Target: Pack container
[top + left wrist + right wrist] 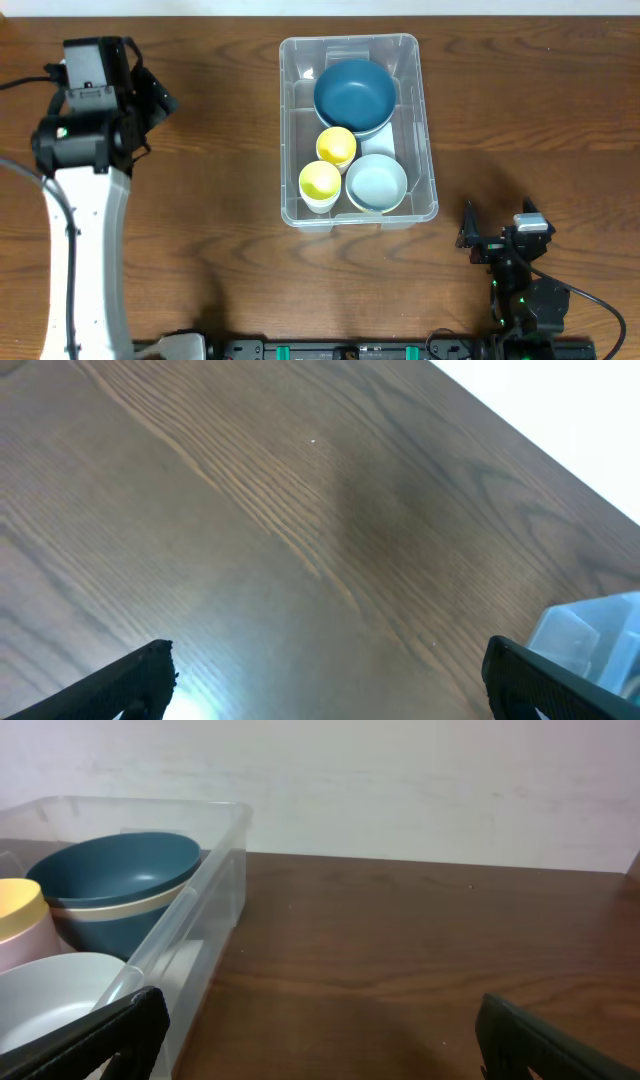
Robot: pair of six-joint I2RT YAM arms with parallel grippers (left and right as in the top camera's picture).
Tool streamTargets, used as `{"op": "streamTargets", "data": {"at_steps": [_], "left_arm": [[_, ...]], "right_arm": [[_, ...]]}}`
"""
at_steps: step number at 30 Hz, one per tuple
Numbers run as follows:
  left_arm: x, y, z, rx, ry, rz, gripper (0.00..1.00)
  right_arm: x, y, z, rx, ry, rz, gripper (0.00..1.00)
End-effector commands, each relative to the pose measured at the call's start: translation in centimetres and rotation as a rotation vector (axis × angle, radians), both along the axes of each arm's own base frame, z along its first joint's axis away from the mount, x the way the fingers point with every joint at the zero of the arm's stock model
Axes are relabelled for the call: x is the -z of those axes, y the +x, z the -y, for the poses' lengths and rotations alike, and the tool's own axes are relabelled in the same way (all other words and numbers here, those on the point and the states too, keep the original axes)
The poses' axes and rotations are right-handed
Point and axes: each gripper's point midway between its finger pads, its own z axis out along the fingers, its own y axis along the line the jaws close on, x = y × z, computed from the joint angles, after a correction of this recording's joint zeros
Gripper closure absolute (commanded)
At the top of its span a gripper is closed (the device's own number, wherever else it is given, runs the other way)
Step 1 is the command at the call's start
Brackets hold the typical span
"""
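Note:
The clear plastic container (pixel 296 130) stands at the table's middle. Inside it are a dark blue bowl (pixel 354 92), two yellow cups (pixel 336 146) (pixel 320 182) and a pale blue bowl (pixel 376 182). My left gripper (pixel 150 95) is open and empty at the far left, well apart from the container; a corner of the container (pixel 590 640) shows in the left wrist view past the open fingers (pixel 330 675). My right gripper (pixel 495 228) is open and empty at the front right, just right of the container (pixel 195 910), with its fingers (pixel 320 1035) over bare wood.
The dark blue bowl (pixel 120 880), a yellow cup (pixel 20 915) and the pale bowl (pixel 50 995) show in the right wrist view. A white wall (pixel 400 780) lies beyond the table's far edge. The left arm's white link (pixel 85 260) lies along the left side.

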Motion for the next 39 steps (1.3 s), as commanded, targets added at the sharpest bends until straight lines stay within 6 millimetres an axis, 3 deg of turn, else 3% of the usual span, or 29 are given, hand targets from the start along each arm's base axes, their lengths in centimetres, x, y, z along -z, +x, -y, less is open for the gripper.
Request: {"op": "streamTargets", "data": {"at_steps": [1, 6, 7, 11, 15, 20, 24, 28, 35, 39], "left_arm": [[-5.4, -4.0, 0.0, -0.009, 0.026, 0.149, 0.02], [-11.1, -12.6, 2.2, 0.054, -0.009, 0.367, 0.02], [-12.2, -15.3, 2.5, 0.056, -0.003, 0.422, 0.02], [-13.7, -23.1, 3.2, 0.06, 0.017, 0.581, 0.02], [-12.7, -30.1, 3.9, 0.063, 0.03, 0.687, 0.02], [-8.5, -34.8, 4.3, 0.076, 0.02, 0.649, 0.02], [-5.1, -35.7, 4.4, 0.086, 0.007, 0.572, 0.02], [-2.0, -35.0, 4.4, 0.074, -0.019, 0.524, 0.02], [1.8, -31.9, 4.2, 0.049, -0.054, 0.512, 0.02], [2.5, -29.7, 4.4, 0.063, -0.07, 0.505, 0.02]], "right_arm": [[0.0, 0.0, 0.1, 0.003, 0.014, 0.003, 0.01], [0.0, 0.0, 0.1, 0.003, 0.014, 0.003, 0.01], [0.0, 0.0, 0.1, 0.004, 0.014, 0.003, 0.01], [0.0, 0.0, 0.1, 0.003, 0.014, 0.002, 0.01], [0.0, 0.0, 0.1, 0.003, 0.014, 0.002, 0.01], [0.0, 0.0, 0.1, 0.003, 0.014, 0.002, 0.01], [0.0, 0.0, 0.1, 0.003, 0.014, 0.002, 0.01], [0.0, 0.0, 0.1, 0.003, 0.014, 0.002, 0.01], [0.0, 0.0, 0.1, 0.003, 0.014, 0.002, 0.01], [0.0, 0.0, 0.1, 0.003, 0.014, 0.002, 0.01]]}}
